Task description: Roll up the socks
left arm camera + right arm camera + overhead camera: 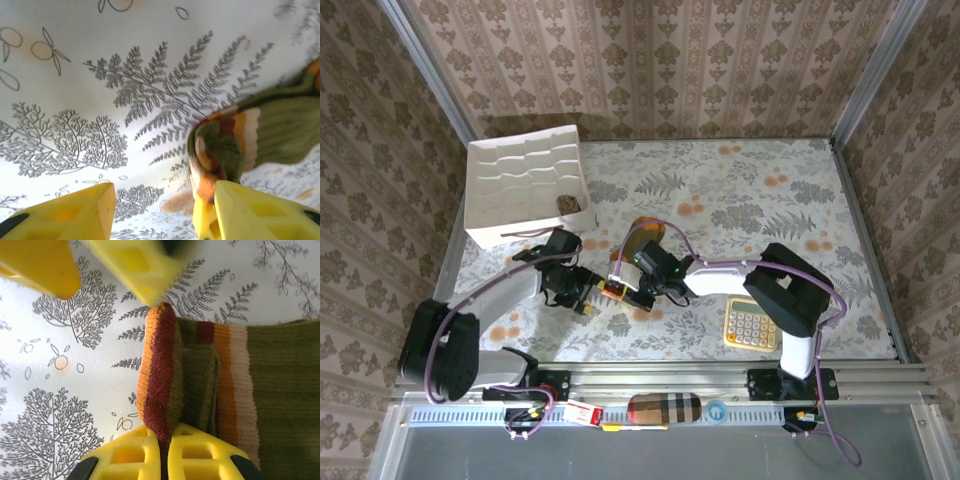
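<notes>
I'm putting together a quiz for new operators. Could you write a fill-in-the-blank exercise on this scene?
The right gripper is shut on the folded end of the sock, which is mostly ___. The left gripper has its jaws ___. The calculator lies at the near ___ corner of the table.
Missing words: green; open; right.
</notes>
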Controlling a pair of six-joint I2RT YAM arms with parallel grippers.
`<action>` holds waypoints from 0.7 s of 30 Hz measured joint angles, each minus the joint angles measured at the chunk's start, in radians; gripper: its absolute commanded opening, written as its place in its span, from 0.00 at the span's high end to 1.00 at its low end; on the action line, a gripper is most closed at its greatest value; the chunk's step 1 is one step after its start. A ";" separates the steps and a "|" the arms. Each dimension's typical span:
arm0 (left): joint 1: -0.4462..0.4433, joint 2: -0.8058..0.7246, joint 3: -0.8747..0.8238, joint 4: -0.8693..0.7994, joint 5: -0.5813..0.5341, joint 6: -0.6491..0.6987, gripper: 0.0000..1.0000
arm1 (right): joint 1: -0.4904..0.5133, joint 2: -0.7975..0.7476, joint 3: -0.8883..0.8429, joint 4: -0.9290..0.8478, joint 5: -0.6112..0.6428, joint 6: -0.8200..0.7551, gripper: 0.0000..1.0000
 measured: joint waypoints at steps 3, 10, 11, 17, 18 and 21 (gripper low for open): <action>-0.002 -0.054 -0.017 0.017 -0.005 0.000 0.45 | -0.043 0.033 0.028 -0.021 -0.119 0.059 1.00; -0.060 -0.089 -0.111 0.198 -0.013 -0.025 0.57 | -0.129 0.109 0.091 -0.064 -0.336 0.167 1.00; -0.070 -0.087 -0.119 0.221 -0.016 -0.027 0.58 | -0.139 0.119 0.100 -0.074 -0.360 0.179 1.00; -0.083 -0.063 -0.157 0.365 -0.052 -0.035 0.57 | -0.187 0.189 0.180 -0.164 -0.491 0.223 1.00; -0.083 -0.055 -0.165 0.396 -0.058 -0.036 0.57 | -0.192 0.200 0.193 -0.181 -0.506 0.232 1.00; -0.083 -0.021 -0.182 0.472 -0.069 -0.039 0.59 | -0.208 0.227 0.224 -0.217 -0.549 0.261 1.00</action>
